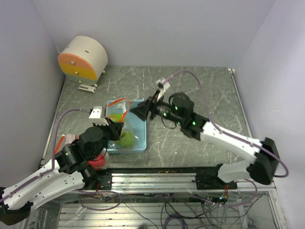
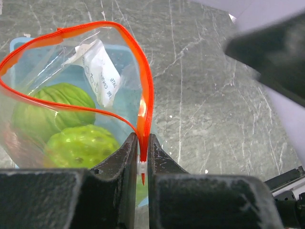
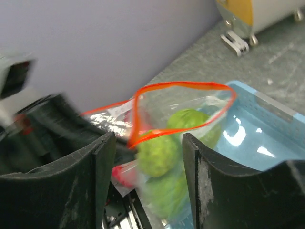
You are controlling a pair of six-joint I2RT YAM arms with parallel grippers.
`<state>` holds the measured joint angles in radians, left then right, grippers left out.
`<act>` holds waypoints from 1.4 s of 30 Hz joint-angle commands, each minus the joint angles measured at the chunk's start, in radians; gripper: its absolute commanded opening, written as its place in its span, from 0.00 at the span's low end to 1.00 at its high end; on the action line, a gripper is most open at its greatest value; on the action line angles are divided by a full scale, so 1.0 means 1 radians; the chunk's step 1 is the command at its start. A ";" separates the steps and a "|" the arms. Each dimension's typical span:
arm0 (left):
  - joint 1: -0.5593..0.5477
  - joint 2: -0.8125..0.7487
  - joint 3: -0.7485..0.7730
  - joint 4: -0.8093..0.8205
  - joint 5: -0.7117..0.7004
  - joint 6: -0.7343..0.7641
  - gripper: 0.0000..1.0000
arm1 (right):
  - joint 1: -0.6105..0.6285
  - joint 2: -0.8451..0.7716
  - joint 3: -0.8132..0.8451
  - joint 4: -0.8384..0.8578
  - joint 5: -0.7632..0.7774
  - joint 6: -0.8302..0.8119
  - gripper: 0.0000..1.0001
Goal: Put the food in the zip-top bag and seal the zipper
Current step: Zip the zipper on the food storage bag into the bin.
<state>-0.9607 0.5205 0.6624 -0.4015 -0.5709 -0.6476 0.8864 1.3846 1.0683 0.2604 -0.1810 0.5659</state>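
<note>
The clear zip-top bag [image 2: 57, 71] with an orange zipper [image 2: 147, 86] hangs open over the light blue tray [image 1: 138, 145]. Inside it lie a ribbed green cabbage-like head [image 2: 50, 107] and a bumpy lime-green ball [image 2: 81, 145]. My left gripper [image 2: 142, 152] is shut on one end of the zipper; it also shows in the top view [image 1: 116, 128]. My right gripper [image 3: 147, 143] is open and empty, just short of the bag's open mouth [image 3: 183, 102], with green pieces [image 3: 159, 152] and a red piece [image 3: 123, 175] beyond its fingers. A red piece [image 1: 97, 162] shows under the left arm.
A round white and orange device [image 1: 83, 58] stands at the back left, near the left wall. The tray [image 3: 259, 136] sits left of the table's middle. A metal rail [image 1: 162, 174] runs along the near edge. A white label [image 2: 97, 71] lies inside the bag.
</note>
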 commanded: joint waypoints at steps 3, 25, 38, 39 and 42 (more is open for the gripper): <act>0.004 0.079 0.114 0.030 0.042 0.015 0.07 | 0.230 -0.179 -0.175 -0.055 0.293 -0.348 0.54; 0.004 0.141 0.207 0.004 0.120 -0.004 0.07 | 0.395 -0.099 -0.262 0.249 0.537 -0.560 0.51; 0.004 0.145 0.223 -0.029 0.130 0.024 0.07 | 0.411 -0.002 -0.257 0.327 0.532 -0.536 0.42; 0.005 0.144 0.232 -0.049 0.131 0.036 0.07 | 0.411 -0.003 -0.258 0.325 0.518 -0.536 0.41; 0.005 0.139 0.263 -0.148 0.128 0.075 0.07 | 0.411 -0.039 -0.266 0.295 0.495 -0.550 0.41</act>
<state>-0.9607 0.6735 0.8509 -0.4709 -0.4587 -0.6266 1.2919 1.3804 0.7921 0.5285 0.3260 0.0273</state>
